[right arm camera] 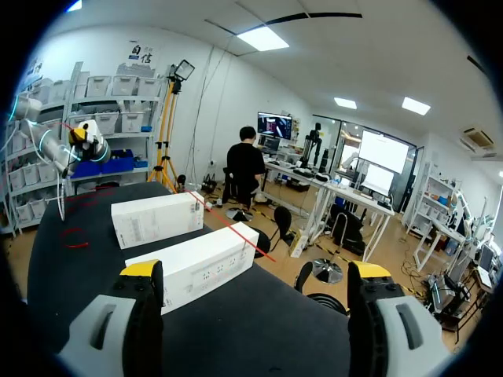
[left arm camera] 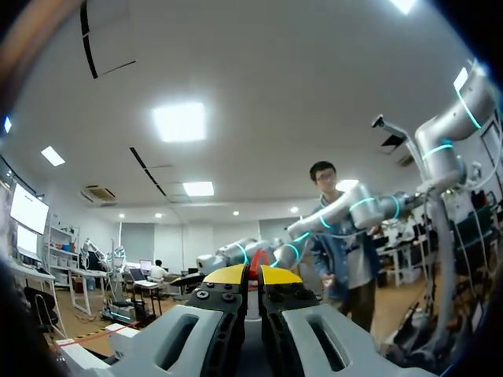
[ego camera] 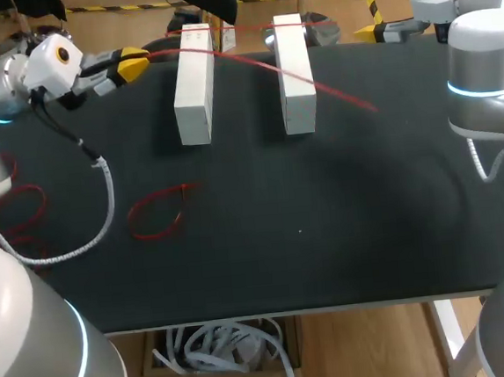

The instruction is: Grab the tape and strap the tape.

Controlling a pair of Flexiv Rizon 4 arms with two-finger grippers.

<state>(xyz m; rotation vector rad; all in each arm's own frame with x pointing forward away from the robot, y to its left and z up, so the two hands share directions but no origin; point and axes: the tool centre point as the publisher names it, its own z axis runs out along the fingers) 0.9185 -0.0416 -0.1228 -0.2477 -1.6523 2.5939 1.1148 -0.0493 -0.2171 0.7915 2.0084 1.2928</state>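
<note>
The left claw point(left arm camera: 252, 275) is near the far left corner of the black table point(ego camera: 324, 200). Its two yellow tips are squeezed together, and a bit of red shows between them. That red bit is the end of the tape point(ego camera: 245, 64), so the left claw is clamped on it. From the claw, the tape runs as a long thin red line across the table. It goes over the top of the first white box point(ego camera: 195, 88), then over the top of the second white box point(ego camera: 295, 74). It stops just past the second box, above the table. The two boxes lie side by side with a gap between them. The right claw point(right arm camera: 255, 269) is at the far right side of the table, well apart from the tape. Its yellow tips are wide apart and it holds nothing. A small red loop point(ego camera: 157, 213) lies flat on the table, nearer the front than the boxes, on the left side.
</note>
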